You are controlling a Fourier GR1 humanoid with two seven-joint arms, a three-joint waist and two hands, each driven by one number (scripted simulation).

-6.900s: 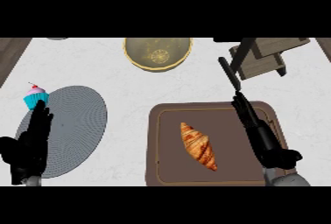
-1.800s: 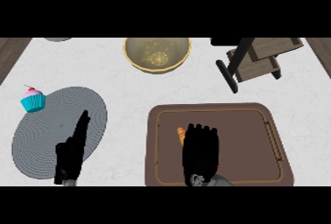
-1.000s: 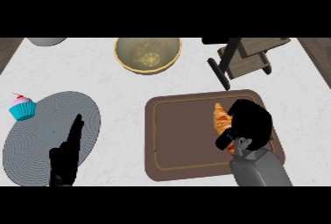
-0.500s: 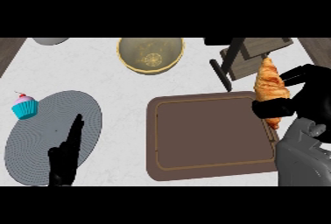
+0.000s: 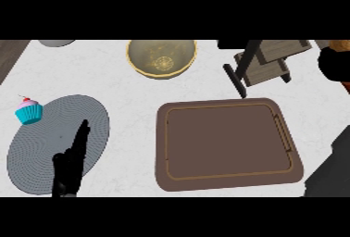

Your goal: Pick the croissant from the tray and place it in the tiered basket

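Pale stone-patterned surface [image 5: 130, 99], seen from steeply above, with the job about half done. At the view's right edge the robot's right hand [image 5: 331, 65] shows only as a dark mass beside the tiered basket [image 5: 266, 67], its fingers too cut off to tell how they are set; a sliver of orange-brown at the top right corner, just above that hand, looks like the croissant [image 5: 340, 44], which would put it up near the hand, beside the basket and well clear of the tray. The brown tray [image 5: 229, 143] lies bare at centre right, so the pick appears complete. The placing is what remains: the pastry is not seen lying on either wooden tier of the basket. Farther out, a yellowish bowl [image 5: 162, 58] stands beyond the tray near the far edge. On the left, the left hand [image 5: 70, 162] rests open, fingers straight, over a grey round mat [image 5: 48, 148], holding nothing; a cupcake [image 5: 28, 110] with blue wrapper and pink icing stands at the mat's far left rim.
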